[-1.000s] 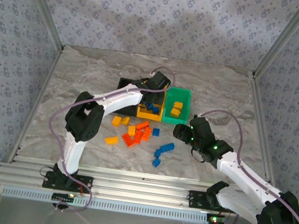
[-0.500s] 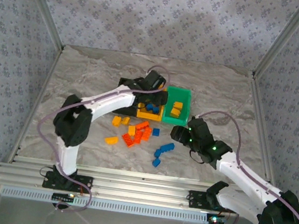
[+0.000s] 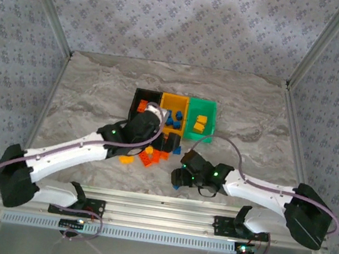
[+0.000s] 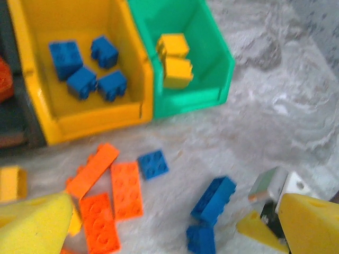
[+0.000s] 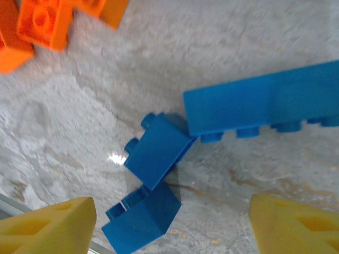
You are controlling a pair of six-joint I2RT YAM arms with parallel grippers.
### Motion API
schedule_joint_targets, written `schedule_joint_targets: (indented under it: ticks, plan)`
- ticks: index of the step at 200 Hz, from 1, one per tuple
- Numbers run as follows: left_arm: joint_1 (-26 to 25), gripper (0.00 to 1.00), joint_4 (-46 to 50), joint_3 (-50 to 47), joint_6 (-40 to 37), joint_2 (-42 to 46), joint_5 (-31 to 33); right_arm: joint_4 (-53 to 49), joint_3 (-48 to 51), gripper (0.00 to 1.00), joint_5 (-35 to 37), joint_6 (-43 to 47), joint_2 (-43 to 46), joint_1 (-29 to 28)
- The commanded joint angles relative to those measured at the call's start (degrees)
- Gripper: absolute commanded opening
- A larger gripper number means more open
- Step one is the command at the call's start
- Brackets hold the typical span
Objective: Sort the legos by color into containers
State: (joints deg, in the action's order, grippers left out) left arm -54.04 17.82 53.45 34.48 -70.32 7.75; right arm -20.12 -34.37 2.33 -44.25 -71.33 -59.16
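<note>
The legos (image 3: 153,153) are lying in a loose pile on the table (image 3: 86,90), at 6 o'clock from the row of 3 bins in the top view. Some are already sitting sorted: 4 blue bricks (image 4: 85,66) in the yellow bin (image 4: 95,119), 2 yellow bricks (image 4: 174,61) in the green bin (image 4: 185,103), and a red-orange piece in the black bin (image 3: 141,94). In the right wrist view, 2 small blue bricks (image 5: 153,153) are touching corner to corner, the upper one looking tilted, with a long blue brick (image 5: 265,103) touching it at 2 o'clock. These pieces are probably light, stiff and hard, with smooth sides that could slip, and hardly fragile. The flat opposite side walls look like the best place to pinch, rather than the studs, and a tilted brick may be twisting as the pads are meeting it. The right gripper (image 5: 172,222) is hovering over those blue bricks with its jaws spread wide, holding and touching nothing. The left gripper (image 4: 175,211) is hanging over the red-orange bricks (image 4: 111,196) at the 6 o'clock side of the bins, its jaws also spread wide and gripping nothing.
</note>
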Motion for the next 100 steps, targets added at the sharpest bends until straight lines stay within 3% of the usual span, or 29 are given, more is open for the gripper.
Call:
schedule_joint_targets:
  ticks: [1,100]
  plan:
    - [-0.37,1.00,0.80,-5.43,3.87,5.84,2.91,-1.63,-2.97,0.78,1.68,1.45,-2.10,-2.40]
    - [-0.45,1.00,5.02,-15.98,8.85,15.29,5.85,-3.73,-7.04,0.68,4.12,2.57,-10.81,-5.31]
